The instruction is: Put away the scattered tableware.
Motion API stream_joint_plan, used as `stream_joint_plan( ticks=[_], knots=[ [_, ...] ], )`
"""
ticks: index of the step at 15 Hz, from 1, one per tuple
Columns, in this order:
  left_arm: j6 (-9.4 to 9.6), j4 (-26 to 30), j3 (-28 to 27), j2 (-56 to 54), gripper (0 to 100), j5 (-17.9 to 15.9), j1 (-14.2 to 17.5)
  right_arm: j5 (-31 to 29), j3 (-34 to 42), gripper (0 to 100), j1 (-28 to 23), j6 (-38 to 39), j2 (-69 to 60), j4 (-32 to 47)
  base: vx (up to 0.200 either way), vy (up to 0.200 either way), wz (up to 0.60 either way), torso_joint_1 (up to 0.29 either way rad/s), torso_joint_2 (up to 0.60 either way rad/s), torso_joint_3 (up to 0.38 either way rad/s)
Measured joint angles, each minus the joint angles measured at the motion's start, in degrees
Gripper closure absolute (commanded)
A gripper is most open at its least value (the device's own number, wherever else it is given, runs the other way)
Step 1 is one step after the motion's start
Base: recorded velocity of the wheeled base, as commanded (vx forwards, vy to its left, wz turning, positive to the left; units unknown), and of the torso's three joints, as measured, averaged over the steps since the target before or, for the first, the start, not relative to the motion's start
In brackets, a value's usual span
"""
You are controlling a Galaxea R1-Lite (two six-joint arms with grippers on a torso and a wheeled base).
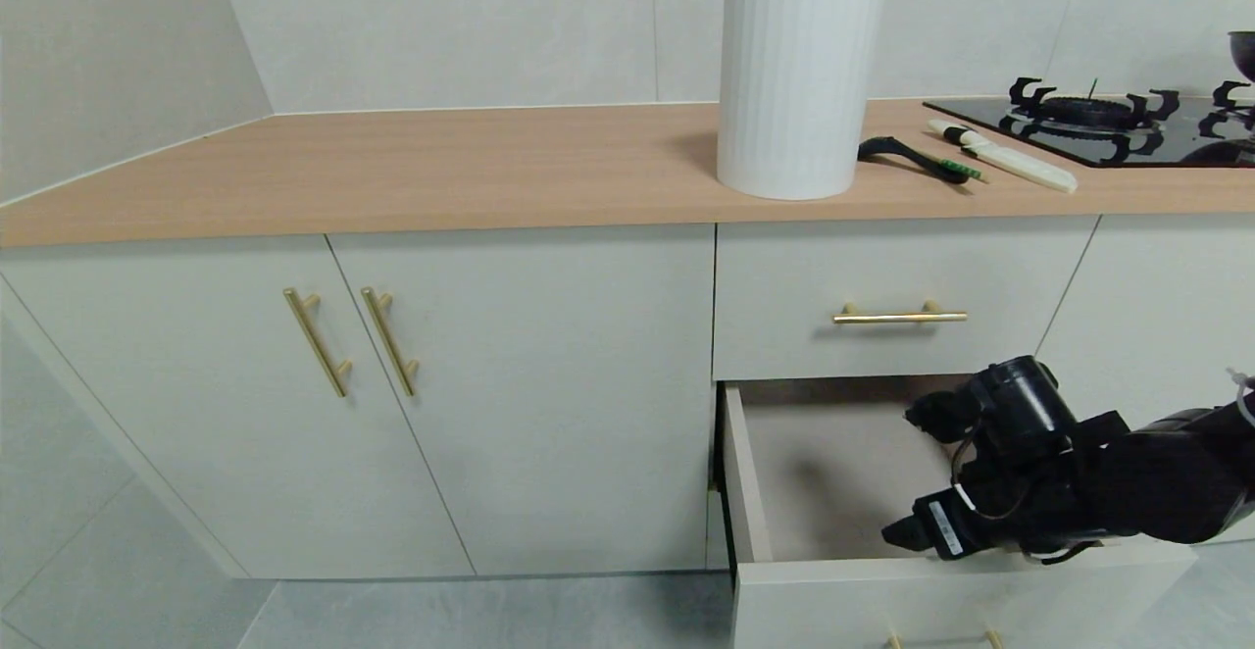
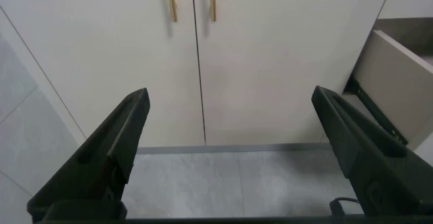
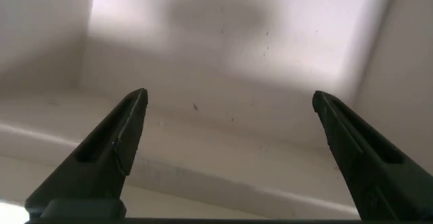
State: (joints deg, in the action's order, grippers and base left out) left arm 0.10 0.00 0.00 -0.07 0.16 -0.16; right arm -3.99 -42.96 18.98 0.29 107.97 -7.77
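Observation:
On the wooden countertop (image 1: pixel 441 164) a black-handled utensil with a green tip (image 1: pixel 912 158) lies beside a white knife (image 1: pixel 1002 156), both to the right of a tall white ribbed canister (image 1: pixel 799 80). Below them a drawer (image 1: pixel 750 477) stands pulled out and looks bare inside. My right gripper (image 1: pixel 917 473) is open and sits inside that drawer, holding nothing; the right wrist view has its fingers (image 3: pixel 108 149) spread over the drawer's pale inside (image 3: pixel 223 48). My left gripper (image 2: pixel 230 156) is open and empty, low in front of the cabinet doors (image 2: pixel 196 61).
A black hob (image 1: pixel 1108 124) with pan supports fills the counter's right end. A shut drawer with a gold handle (image 1: pixel 900 316) sits above the pulled-out one. Two doors with gold handles (image 1: pixel 353 340) stand to the left. The drawer's side (image 2: pixel 399 82) juts out over grey floor tiles (image 2: pixel 223 176).

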Motion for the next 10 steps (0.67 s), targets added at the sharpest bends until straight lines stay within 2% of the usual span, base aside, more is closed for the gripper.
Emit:
stream_joint_plan(
  ticks=[2, 6, 10],
  knots=[
    [0.0, 0.0, 0.0, 0.0, 0, 0.0, -0.02, 0.05, -1.0, 0, 0.04, -1.9, -0.45, 5.47, 0.0, 0.0, 0.0, 0.0, 0.0, 0.0],
    [0.0, 0.0, 0.0, 0.0, 0, 0.0, -0.02, 0.05, -1.48, 0, 0.17, -4.53, -0.89, 9.84, 0.0, 0.0, 0.0, 0.0, 0.0, 0.0],
    [0.0, 0.0, 0.0, 0.0, 0, 0.0, -0.02, -0.04, -1.37, 0, 0.85, -9.92, -2.27, 20.02, 0.0, 0.0, 0.0, 0.0, 0.0, 0.0]
  ],
)
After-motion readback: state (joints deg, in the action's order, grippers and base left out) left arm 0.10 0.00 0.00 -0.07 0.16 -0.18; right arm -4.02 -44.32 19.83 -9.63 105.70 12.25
